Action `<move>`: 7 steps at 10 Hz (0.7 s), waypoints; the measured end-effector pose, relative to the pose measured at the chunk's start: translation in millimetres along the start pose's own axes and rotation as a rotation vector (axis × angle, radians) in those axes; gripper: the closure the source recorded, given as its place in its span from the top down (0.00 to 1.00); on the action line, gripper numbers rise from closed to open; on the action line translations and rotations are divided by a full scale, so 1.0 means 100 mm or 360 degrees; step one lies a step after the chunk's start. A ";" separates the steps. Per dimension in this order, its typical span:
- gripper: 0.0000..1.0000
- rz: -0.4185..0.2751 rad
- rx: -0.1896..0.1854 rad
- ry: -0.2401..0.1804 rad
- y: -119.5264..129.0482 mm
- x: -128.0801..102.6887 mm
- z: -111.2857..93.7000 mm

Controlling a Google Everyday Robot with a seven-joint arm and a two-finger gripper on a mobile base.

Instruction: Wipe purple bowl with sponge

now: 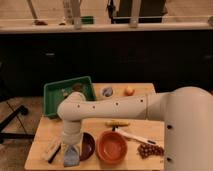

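Note:
The purple bowl (89,145) is small, dark and shallow, and sits near the table's front edge, left of the orange bowl (112,146). The white arm reaches in from the right, bends at the left and points down. My gripper (71,150) is at the bowl's left rim, shut on the light-blue sponge (71,158). The sponge hangs below it, at the bowl's left edge and partly over the table. The arm's wrist hides the left part of the bowl.
A tan block with a dark edge (52,149) lies left of the gripper. A green tray (55,92) stands at the back left. A yellow item (116,123), white utensil (134,136), grapes (149,150), an orange fruit (129,90) and a grey object (107,91) lie to the right.

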 end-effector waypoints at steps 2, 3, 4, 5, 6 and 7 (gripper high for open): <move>0.00 0.0055 -0.0003 -0.0027 0.19 -0.02 0.03; 0.00 0.0080 -0.0010 -0.0029 0.28 -0.02 0.02; 0.00 0.0112 -0.0016 -0.0019 0.36 0.00 -0.01; 0.00 0.0138 -0.0022 -0.0004 0.43 0.03 -0.04; 0.00 0.0146 -0.0032 0.0009 0.44 0.06 -0.06; 0.00 0.0150 -0.0039 0.0020 0.43 0.10 -0.08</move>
